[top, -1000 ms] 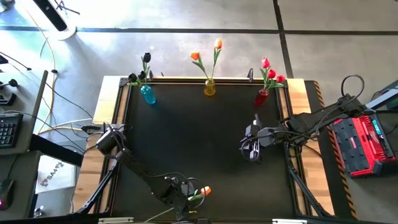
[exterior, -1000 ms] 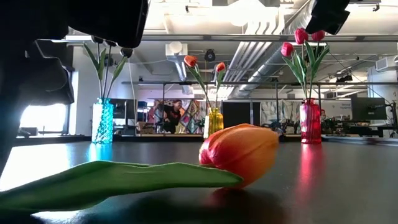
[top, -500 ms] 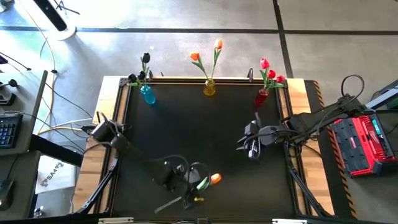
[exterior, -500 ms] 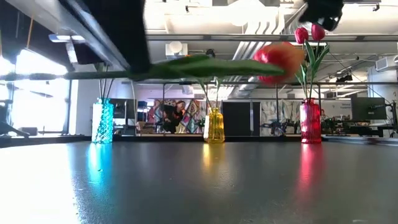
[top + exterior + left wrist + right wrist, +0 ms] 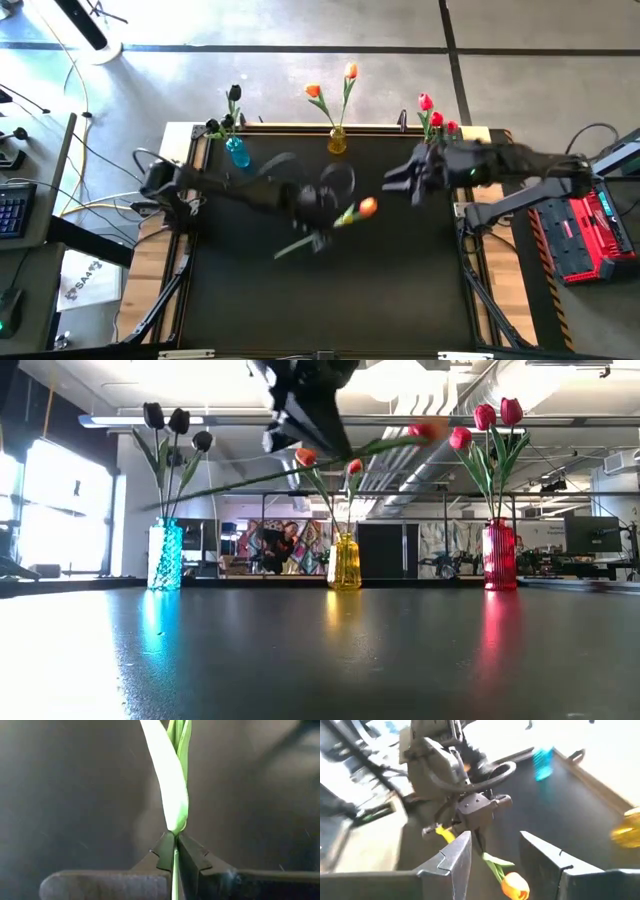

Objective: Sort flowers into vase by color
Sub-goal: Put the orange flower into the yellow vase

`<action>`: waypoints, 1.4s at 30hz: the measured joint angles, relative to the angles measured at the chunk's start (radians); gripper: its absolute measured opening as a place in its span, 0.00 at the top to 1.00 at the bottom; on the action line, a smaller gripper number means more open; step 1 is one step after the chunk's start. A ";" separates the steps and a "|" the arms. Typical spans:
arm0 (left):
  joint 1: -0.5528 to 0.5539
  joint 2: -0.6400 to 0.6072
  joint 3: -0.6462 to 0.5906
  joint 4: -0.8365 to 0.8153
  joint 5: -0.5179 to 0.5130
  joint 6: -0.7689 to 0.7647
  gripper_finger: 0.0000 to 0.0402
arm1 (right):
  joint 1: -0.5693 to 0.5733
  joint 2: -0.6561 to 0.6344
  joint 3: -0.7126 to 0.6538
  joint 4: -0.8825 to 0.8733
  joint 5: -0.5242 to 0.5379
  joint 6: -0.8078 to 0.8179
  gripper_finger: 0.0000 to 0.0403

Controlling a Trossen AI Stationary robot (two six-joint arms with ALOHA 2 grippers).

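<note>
Above the middle of the dark counter (image 5: 330,300), the left claw (image 5: 175,851) has its fingers pressed together on the thin green stem of an orange-yellow tulip (image 5: 367,207), carrying it clear of the surface. The flower hangs nearly level: the head points toward the right side, and the bare stem trails back past the claw toward the left. From the low camera the stem crosses high in front of the vases, with the head up near the red blooms.

Along the far edge stand three small vases, well apart. The blue vase (image 5: 237,152) near the far left corner holds black tulips (image 5: 168,422), the yellow vase (image 5: 337,141) at the middle holds two orange-yellow tulips (image 5: 331,82), and the red vase (image 5: 421,155) near the far right corner holds red tulips (image 5: 492,418). I see no other loose flower on the counter, so by my reckoning the sorting is nearly finished; what remains is getting this last bloom into the yellow vase, where its colour belongs.

The right claw (image 5: 492,852) hovers near the red vase, just beyond the carried head, its fingers apart and holding nothing.

The carried tulip has a small closed orange head, yellower toward its base, and a pale green leaf hugging the stem.
</note>
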 joint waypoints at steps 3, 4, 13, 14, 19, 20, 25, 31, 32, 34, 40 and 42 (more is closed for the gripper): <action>0.097 -0.045 0.001 0.034 0.042 0.129 1.00 | -0.062 0.000 0.064 -0.057 0.035 -0.075 0.62; 0.126 -0.062 0.001 0.052 0.065 0.176 1.00 | -0.086 0.005 0.072 -0.066 0.034 -0.086 0.62; 0.406 -0.196 0.001 0.198 0.347 0.441 1.00 | -0.307 0.144 0.074 0.143 -0.137 -0.014 0.48; 0.434 -0.208 0.001 0.216 0.369 0.448 1.00 | -0.331 0.152 0.074 0.169 -0.157 0.022 0.45; 0.543 -0.234 0.001 0.242 0.417 0.458 1.00 | -0.412 0.146 0.074 0.269 -0.237 0.154 0.37; 0.558 -0.237 0.001 0.248 0.427 0.462 1.00 | -0.418 0.134 0.074 0.287 -0.240 0.153 0.36; 0.614 -0.239 0.001 0.260 0.469 0.466 1.00 | -0.438 0.096 0.178 0.297 -0.150 0.043 0.36; 0.641 -0.238 0.001 0.412 0.510 0.381 1.00 | -0.473 0.117 0.286 0.165 -0.018 -0.035 0.36; 0.646 -0.238 0.001 0.455 0.525 0.355 1.00 | -0.480 0.127 0.281 0.159 -0.021 -0.021 0.36; 0.652 -0.239 0.001 0.538 0.533 0.317 1.00 | -0.487 0.152 0.264 0.173 -0.042 -0.004 0.36; 0.659 -0.239 0.002 0.705 0.531 0.257 1.00 | -0.527 0.228 0.239 0.330 -0.160 -0.018 0.36; 0.659 -0.239 0.002 0.736 0.530 0.256 1.00 | -0.545 0.264 0.237 0.376 -0.189 -0.030 0.36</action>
